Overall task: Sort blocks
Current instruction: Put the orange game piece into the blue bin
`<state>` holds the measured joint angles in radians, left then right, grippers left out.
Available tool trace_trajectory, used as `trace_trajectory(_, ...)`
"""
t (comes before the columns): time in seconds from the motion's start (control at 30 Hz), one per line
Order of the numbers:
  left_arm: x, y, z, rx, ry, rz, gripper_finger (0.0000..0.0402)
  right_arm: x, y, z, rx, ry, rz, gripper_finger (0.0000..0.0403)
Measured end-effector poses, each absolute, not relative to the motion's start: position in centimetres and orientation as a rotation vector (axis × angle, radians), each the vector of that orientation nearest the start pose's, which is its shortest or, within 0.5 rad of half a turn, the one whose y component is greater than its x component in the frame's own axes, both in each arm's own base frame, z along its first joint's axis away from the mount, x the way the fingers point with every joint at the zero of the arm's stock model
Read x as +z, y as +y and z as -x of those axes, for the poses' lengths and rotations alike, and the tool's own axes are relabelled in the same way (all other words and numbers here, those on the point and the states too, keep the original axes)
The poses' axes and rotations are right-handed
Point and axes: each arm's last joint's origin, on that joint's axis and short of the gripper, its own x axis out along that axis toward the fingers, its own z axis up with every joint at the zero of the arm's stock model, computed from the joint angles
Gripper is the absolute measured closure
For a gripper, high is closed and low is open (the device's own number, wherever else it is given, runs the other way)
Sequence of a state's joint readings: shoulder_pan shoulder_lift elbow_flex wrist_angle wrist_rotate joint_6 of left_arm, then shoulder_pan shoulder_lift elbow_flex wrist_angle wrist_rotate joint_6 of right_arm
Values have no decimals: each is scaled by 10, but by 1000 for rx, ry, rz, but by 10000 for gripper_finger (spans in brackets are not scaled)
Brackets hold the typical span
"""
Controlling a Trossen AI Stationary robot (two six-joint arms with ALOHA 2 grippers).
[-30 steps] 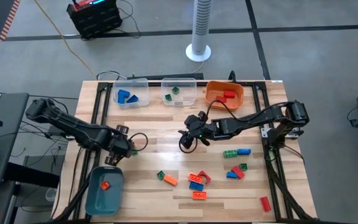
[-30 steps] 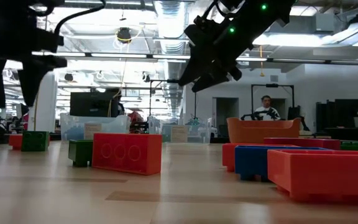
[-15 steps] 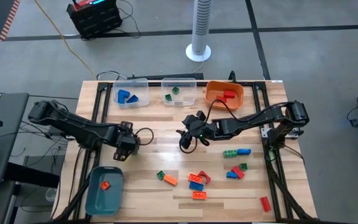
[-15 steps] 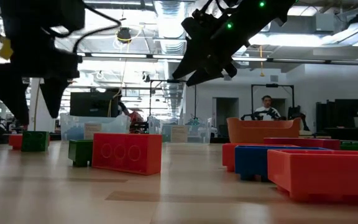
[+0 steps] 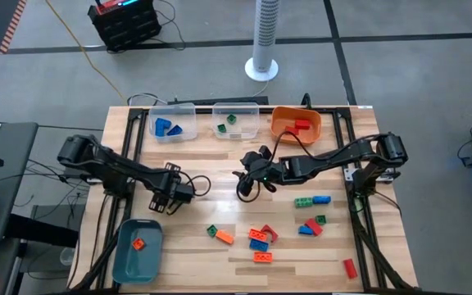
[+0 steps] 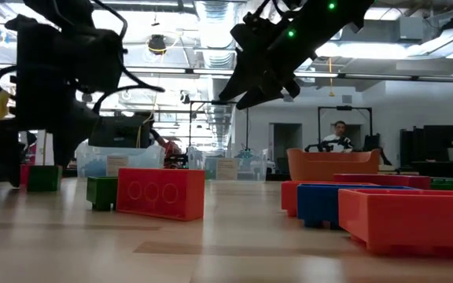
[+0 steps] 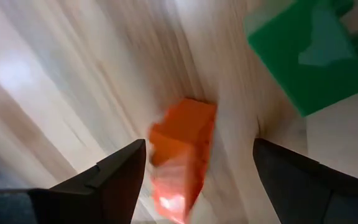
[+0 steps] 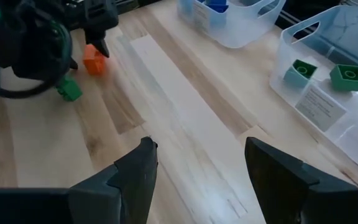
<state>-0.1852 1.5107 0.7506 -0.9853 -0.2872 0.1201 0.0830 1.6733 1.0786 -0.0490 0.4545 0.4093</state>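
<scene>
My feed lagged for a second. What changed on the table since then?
The left end effector came down closer to the table and turned a little, open and empty, now heading for the orange block. The right end effector, the blocks and the bins stayed put.

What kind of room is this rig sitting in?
Probably an open lab or workshop: grey concrete floor round the table, a tower fan standing behind it, and ceiling strip lights over distant desks.

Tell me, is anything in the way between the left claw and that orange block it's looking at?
Nothing visible. The left claw is open, and the orange block lies on bare table straight ahead, between its fingers. The green block sits off to one side, not in the path.
</scene>
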Motion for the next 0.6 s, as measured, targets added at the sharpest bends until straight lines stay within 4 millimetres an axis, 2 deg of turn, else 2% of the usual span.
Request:
trace_trajectory(0.17,142,-30,-206,-57,1740,-522,118,222,17,-358,-475,541,-212,148)
trace_trajectory(0.27,141,-31,-207,-75,1744,-531,141,222,17,-358,-475,541,-211,148)
trace_trajectory(0.5,141,-31,-205,-105,1762,-538,234,222,17,-358,-475,541,-210,148)
trace_trajectory(0.6,147,-30,-205,-100,1801,-558,281,222,17,-358,-474,541,-210,148)
